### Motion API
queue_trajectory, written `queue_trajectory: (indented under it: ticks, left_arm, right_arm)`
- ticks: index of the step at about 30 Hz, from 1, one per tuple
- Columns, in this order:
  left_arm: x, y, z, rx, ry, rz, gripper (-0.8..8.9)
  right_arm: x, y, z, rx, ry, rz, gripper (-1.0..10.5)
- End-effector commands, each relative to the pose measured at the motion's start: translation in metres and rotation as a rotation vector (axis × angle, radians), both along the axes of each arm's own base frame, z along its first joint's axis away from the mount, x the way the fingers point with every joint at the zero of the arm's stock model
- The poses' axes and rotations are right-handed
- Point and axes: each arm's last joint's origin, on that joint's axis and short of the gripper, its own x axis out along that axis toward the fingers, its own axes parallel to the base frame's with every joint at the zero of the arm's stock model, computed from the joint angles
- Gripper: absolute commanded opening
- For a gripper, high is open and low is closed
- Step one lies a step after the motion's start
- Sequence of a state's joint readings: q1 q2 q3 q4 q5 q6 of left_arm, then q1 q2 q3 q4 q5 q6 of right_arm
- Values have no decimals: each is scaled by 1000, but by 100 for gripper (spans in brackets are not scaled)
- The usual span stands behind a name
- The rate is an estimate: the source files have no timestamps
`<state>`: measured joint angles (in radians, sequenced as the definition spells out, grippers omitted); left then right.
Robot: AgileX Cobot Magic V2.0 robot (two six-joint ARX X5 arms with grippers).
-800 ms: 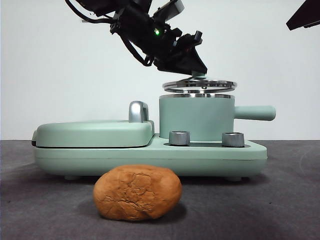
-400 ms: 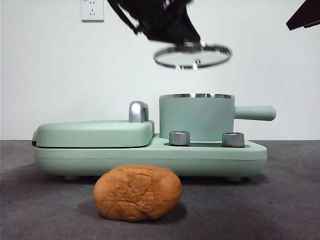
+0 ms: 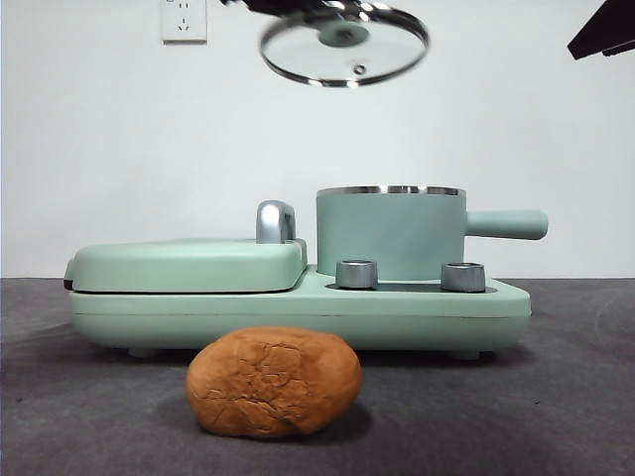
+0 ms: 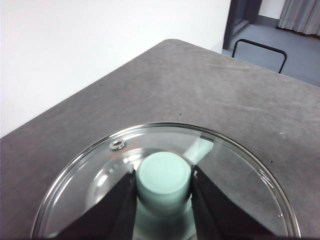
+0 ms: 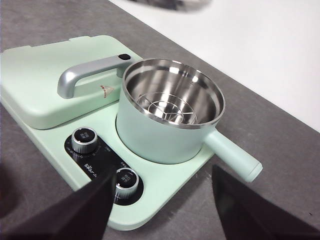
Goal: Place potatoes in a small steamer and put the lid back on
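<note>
Two black jaws of the left gripper (image 4: 163, 192) pinch the lid (image 3: 344, 45) by its knob, high above the small steamer (image 3: 390, 233). It should go down flat, away from the open pot. Nearer lies the potato (image 3: 273, 382); the right gripper (image 5: 160, 200) waits, jaws apart.

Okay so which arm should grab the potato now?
Right, probably. The left gripper is shut on the lid high above the small steamer, while the right gripper is open and holds nothing. The potato lies on the table.
</note>
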<state>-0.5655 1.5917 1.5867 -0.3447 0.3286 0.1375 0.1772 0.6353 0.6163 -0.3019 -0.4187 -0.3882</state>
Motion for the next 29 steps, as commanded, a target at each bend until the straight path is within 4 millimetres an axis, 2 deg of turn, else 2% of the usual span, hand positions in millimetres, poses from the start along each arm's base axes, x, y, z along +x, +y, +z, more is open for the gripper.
queue_trajectory:
  ticks: [1,7,11,20,29]
  left_arm:
    - [-10,10,24,-30,-54,6,18]
    - [-27,31,32,3,-54,25,18]
    - [-41,46,29,-5,-54,49,18]
    - [-88,87,-2,-9,-7,171,18]
    - [-147,127,-40,-91,23,340,16]
  right_arm:
    - [0,1,5,15,-12,2,301]
    - [-1,4,5,15,-12,23,301]
    - [-1,6,5,16,-11,42,301]
    - [-4,15,4,16,2,105,301]
    - [4,43,-11,20,151,232,301]
